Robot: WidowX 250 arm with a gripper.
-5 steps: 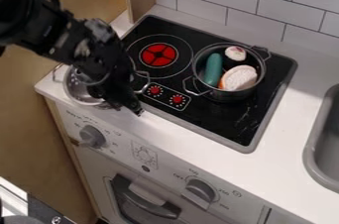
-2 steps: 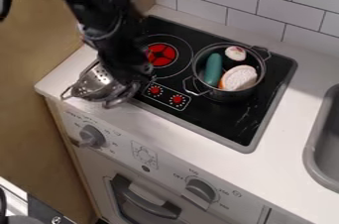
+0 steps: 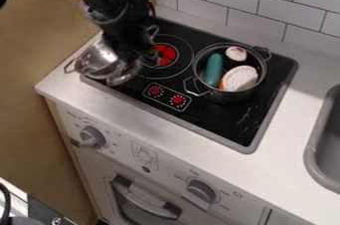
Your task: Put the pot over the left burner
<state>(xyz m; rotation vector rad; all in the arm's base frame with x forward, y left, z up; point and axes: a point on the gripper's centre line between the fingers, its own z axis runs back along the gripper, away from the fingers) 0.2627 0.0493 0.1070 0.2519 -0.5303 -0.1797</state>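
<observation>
The black gripper point(image 3: 140, 58) hangs over the left side of the stove, shut on the silver pot point(image 3: 100, 60) at its right side. This metal pot with loop handles is tilted and held at the stove's left edge, partly over the white counter. Just right of the gripper is the red centre of the left burner point(image 3: 165, 55), partly covered by the gripper. Part of the silver pot is hidden behind the gripper.
A dark pot point(image 3: 229, 95) stands on the stove's right side, holding a teal item point(image 3: 213, 69) and other toy food. Red knobs mark the stove's front, a tiled wall point(image 3: 259, 0) rises behind, and a grey sink point(image 3: 318, 152) is at right.
The gripper has moved right and then up the view, toward the wall. The silver pot has left its spot on the counter, tilted, and come with it to the stove's left edge.
</observation>
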